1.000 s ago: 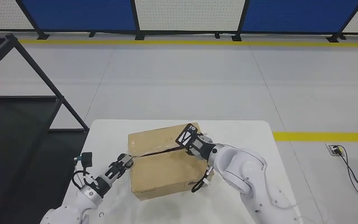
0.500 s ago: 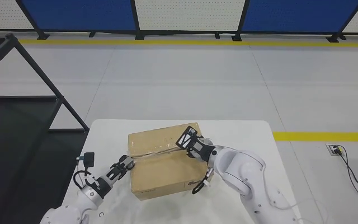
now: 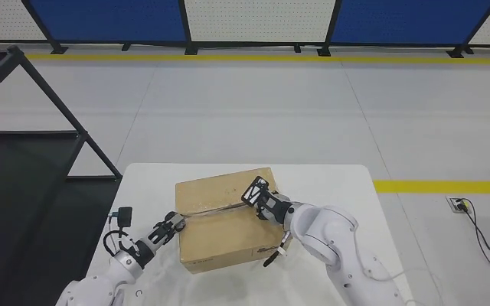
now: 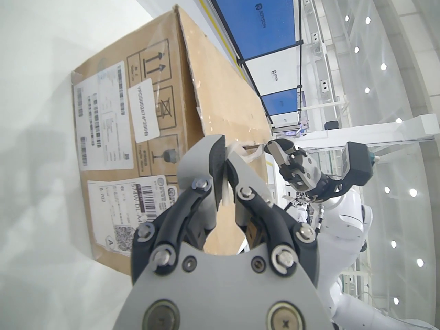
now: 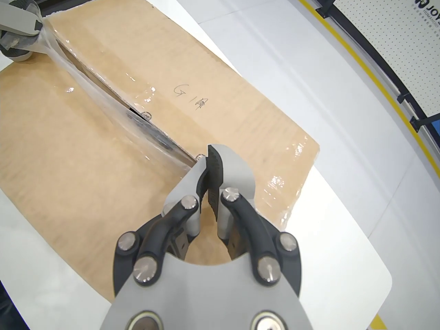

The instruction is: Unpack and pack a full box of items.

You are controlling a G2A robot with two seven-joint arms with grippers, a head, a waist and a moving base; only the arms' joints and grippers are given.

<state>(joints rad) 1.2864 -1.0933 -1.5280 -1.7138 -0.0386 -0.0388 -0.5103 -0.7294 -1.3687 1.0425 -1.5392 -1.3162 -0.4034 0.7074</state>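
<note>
Over the last second the right gripper (image 3: 257, 196) has edged slightly nearer and leftward across the box lid, while the left gripper (image 3: 173, 223) has stayed almost where it was, at the lid's left end.

The white table (image 3: 337, 183) carries the cardboard box (image 3: 222, 237) at its middle, lid side up. In the top view the right arm lies across the box's near right corner and covers it. The flaps are parted only by a narrow dark gap (image 5: 154, 135) along the centre seam, and what lies inside cannot be made out.

The left gripper (image 4: 225, 154) is clenched on a clear tape strip (image 5: 92, 94), which runs taut along the seam from the box's left edge toward the right gripper (image 5: 210, 163). That gripper's fingers are pressed together with their tips on the lid at the right end of the seam. Whether they nip the tape's end or merely rest on it cannot be told. From above the tape is barely visible.

White labels (image 4: 103, 118) cover the box's left end wall, their print too small to read. A handwritten mark (image 5: 192, 99) sits on the far flap.
</note>
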